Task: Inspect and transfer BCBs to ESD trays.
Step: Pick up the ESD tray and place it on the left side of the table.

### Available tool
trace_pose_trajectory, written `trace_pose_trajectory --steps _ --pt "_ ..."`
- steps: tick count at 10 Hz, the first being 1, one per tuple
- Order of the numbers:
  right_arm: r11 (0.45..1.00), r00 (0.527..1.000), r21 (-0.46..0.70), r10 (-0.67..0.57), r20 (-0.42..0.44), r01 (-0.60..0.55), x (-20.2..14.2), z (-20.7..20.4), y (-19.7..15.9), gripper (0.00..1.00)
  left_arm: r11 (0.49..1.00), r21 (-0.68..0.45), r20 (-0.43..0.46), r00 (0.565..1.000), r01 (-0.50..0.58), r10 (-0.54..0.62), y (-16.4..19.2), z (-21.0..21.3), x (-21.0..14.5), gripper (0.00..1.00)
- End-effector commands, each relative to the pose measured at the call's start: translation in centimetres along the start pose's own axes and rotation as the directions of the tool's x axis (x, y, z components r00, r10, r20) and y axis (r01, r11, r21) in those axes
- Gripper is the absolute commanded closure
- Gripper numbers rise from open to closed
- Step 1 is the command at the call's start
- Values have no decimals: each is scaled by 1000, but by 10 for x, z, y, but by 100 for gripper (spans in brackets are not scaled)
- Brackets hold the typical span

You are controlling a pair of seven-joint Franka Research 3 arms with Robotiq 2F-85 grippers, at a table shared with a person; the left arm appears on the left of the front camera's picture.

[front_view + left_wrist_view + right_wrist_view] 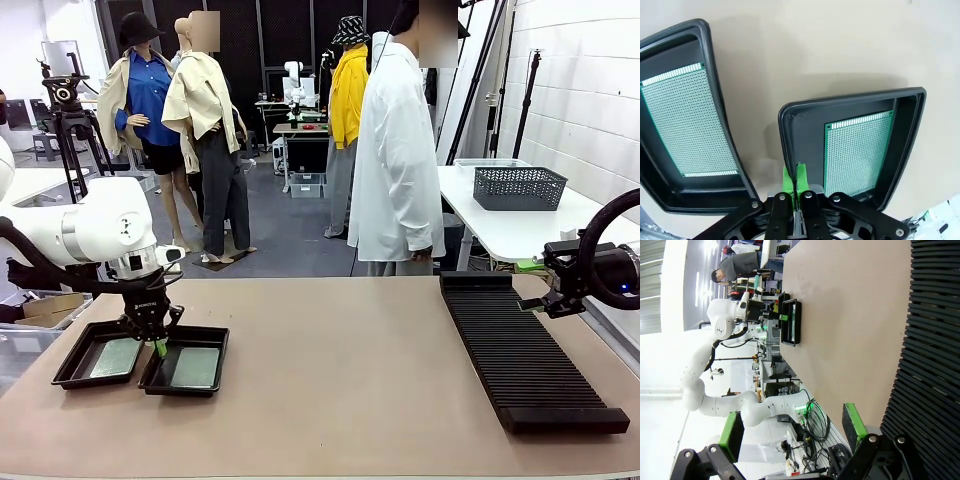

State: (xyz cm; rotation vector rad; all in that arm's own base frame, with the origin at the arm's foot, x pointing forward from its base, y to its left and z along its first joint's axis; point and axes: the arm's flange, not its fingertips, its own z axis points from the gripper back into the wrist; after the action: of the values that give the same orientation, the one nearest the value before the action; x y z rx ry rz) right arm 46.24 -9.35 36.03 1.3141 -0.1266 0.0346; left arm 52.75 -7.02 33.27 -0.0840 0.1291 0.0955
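Front view: at the lower left of the frame two ESD trays sit side by side on the worktop [340, 380], the left tray [72, 372] and the right tray [220, 345], touching or nearly so. Each holds one flat green BCB: one [117, 357] in the left tray, one [195, 367] in the right. The left claw [160, 348] is at the right tray's left wall where the trays meet, fingers pinched on that thin wall. Judging from that, both boards look placed, and the sound move would be to finish shifting the right tray left toward the other, then open the claw before lifting, so it does not take the tray wall with it. At the right of the frame lies a long black ribbed rack [525, 365], with the right claw [553, 303] near its far end. A person in a white coat [398, 170] stands at the far edge, and a grey basket [520, 187] rests on a side table behind.

Left wrist view: the left claw's closed green fingertips [788, 181] rise at bottom centre, on the wall of the nearer tray [790, 145]. Its board [857, 150] lies flat inside; the other board [687, 122] fills the tray [715, 100] at the left.

Right wrist view: the right claw [795, 432] stands wide open and empty at the bottom, beside the rack [930, 340] at the right. Both trays look small at the upper middle.
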Motion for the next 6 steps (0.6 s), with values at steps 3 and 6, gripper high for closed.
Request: trace_pose_trajectory --steps 3,6 --pt "1000 1000 -4 -1 3 1 -1 -1 1 0 999 40 48 999 -9 7 9 -2 1 100" --pt "1000 1000 -4 -1 3 1 -1 -1 1 0 999 43 79 997 18 -21 10 0 7 100"
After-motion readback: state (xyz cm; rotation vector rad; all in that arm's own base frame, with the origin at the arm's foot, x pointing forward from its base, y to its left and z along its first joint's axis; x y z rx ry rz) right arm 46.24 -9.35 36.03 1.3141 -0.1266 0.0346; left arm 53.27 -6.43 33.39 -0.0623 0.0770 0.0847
